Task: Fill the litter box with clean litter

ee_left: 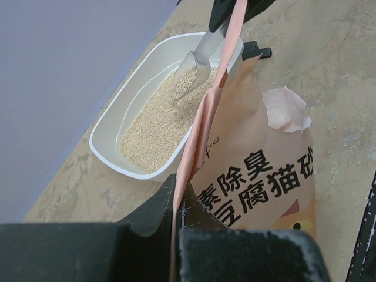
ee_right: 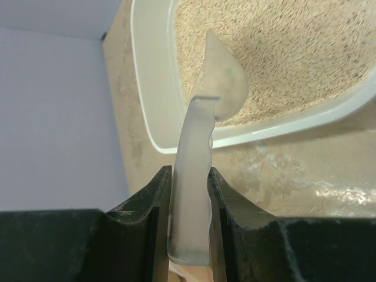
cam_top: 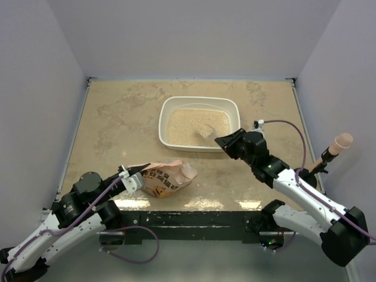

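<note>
The white litter box (cam_top: 166,111) sits at the table's middle back, its floor covered with clean litter (cam_top: 188,126). My right gripper (cam_top: 226,143) is shut on the handle of a translucent scoop (ee_right: 197,147). The scoop's bowl (cam_top: 205,131) is held tilted above the litter (ee_right: 294,53) near the front rim (ee_right: 147,88). The orange-pink printed bag (cam_top: 167,178) lies at the near edge. My left gripper (ee_left: 176,188) is shut on the bag's (ee_left: 264,170) thin top flap, holding it up. In the left wrist view, the litter box (ee_left: 111,123) and scoop (ee_left: 197,64) lie beyond the bag.
A beige knobbed handle on a dark stand (cam_top: 338,144) sits off the table's right side. Grey walls close in the table on the left, back and right. A purple cable (cam_top: 294,126) loops over the right arm.
</note>
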### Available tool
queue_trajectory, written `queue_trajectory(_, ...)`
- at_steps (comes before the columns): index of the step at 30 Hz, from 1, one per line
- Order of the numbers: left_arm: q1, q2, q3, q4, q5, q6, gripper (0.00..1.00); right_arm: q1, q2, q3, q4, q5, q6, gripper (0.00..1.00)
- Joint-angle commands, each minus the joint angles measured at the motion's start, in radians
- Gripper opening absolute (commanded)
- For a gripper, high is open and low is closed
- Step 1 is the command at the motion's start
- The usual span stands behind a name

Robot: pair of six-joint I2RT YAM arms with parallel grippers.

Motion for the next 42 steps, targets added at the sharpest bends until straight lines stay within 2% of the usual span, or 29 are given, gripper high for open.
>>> queue_trajectory(1,-0.003,-0.018,0.01,0.092,0.061,0.001,0.0,-0.007,0.085,0.185,-0.051,0.102,-0.222,0.0)
queue_trajectory(5,-0.002,-0.024,0.01,0.095,0.061,-0.001,0.0,-0.007,0.183,0.37,-0.218,0.187,-0.393,0.0)
queue_trajectory(10,-0.003,-0.022,0.009,0.093,0.064,0.001,0.0,-0.008,0.379,0.571,-0.39,0.152,-0.577,0.0)
queue_trajectory(11,-0.005,-0.022,0.009,0.093,0.064,-0.001,0.0,-0.007,0.419,0.641,-0.466,0.145,-0.595,0.0)
queue_trajectory(13,-0.003,-0.022,0.009,0.092,0.065,-0.001,0.0,-0.007,0.506,0.699,-0.528,0.125,-0.649,0.0)
queue_trajectory(18,-0.003,-0.025,0.012,0.089,0.064,-0.002,0.0,-0.007,0.569,0.785,-0.653,0.131,-0.717,0.0)
queue_trajectory(26,-0.005,-0.021,0.009,0.089,0.064,-0.001,0.0,-0.005,0.527,0.887,-0.789,0.207,-0.787,0.0)
queue_trajectory(32,-0.003,-0.004,0.012,0.092,0.065,-0.002,0.0,-0.005,0.409,0.924,-0.798,0.229,-0.798,0.0)
queue_trajectory(38,-0.003,0.002,0.012,0.093,0.059,-0.006,0.0,-0.005,0.312,0.97,-0.834,0.067,-0.798,0.0)
queue_trajectory(39,-0.003,0.004,0.01,0.095,0.056,-0.007,0.0,-0.005,0.298,0.969,-0.841,-0.023,-0.81,0.0)
queue_trajectory(42,-0.003,0.01,0.01,0.098,0.054,-0.009,0.0,-0.005,0.254,0.946,-0.869,-0.151,-0.812,0.0)
